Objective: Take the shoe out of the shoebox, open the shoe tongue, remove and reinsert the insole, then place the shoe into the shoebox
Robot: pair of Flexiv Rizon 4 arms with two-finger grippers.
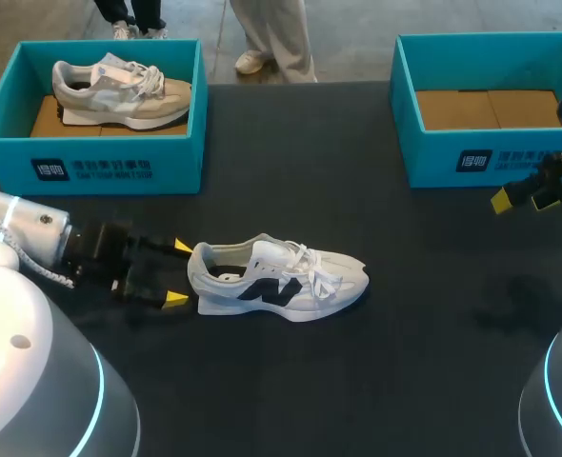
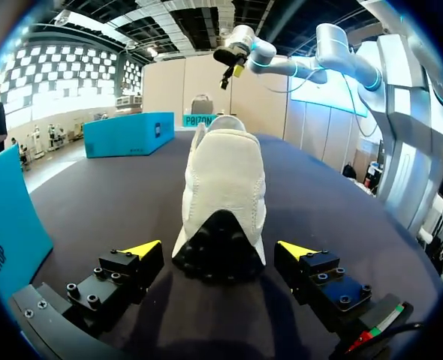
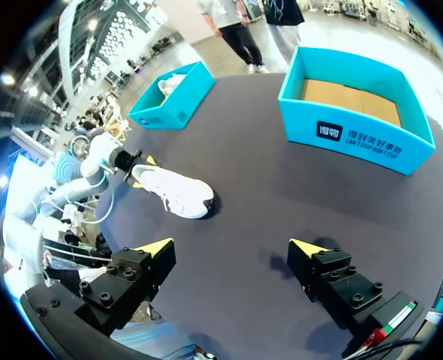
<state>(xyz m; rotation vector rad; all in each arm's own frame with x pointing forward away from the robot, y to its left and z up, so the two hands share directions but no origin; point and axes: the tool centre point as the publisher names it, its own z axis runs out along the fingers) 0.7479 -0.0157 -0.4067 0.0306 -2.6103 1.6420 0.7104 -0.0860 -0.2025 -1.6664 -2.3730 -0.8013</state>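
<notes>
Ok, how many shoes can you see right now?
2. One grey shoe lies in the left shoebox. One white shoe lies on the table, its heel just ahead of the open left end effector. The right shoebox shows none.

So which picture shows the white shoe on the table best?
The head view. It shows the whole white shoe from the side and above, with its laces, opening and dark side mark. The left wrist view shows it close but only from behind, heel first. The right wrist view shows it small and far off.
</notes>
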